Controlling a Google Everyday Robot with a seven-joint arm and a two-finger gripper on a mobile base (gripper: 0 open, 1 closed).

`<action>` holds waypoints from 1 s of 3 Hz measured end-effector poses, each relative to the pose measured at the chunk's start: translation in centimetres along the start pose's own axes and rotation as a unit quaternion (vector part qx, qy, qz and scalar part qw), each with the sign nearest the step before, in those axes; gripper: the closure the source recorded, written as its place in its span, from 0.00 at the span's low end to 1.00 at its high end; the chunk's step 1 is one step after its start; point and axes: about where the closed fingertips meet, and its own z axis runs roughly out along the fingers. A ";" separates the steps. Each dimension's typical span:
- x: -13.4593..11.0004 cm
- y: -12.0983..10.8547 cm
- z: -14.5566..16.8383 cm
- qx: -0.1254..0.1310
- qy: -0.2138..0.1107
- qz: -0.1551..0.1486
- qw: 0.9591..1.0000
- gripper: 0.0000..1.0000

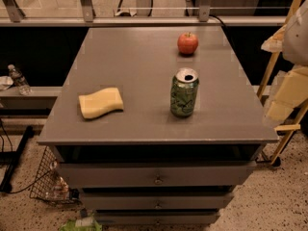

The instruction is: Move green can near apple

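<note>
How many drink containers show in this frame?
2: the green can stands front right on the table; a plastic bottle on the far-left ledge. The gripper is at the right edge. Others may be hidden.

Table [139, 57] bears sponge [100, 102], green can [184, 96], apple [187, 43]; gripper [288, 97] right.

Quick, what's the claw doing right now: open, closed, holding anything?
Claw: off the right edge of the table, away from the green can; open or closed, holding anything or not, cannot be told.
</note>
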 end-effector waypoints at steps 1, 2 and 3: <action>0.0 0.0 0.0 0.000 0.000 0.000 1.000 0.00; -0.6 -1.3 1.6 0.000 -0.043 0.030 0.999 0.00; -2.3 -2.8 4.9 -0.011 -0.106 0.068 0.992 0.00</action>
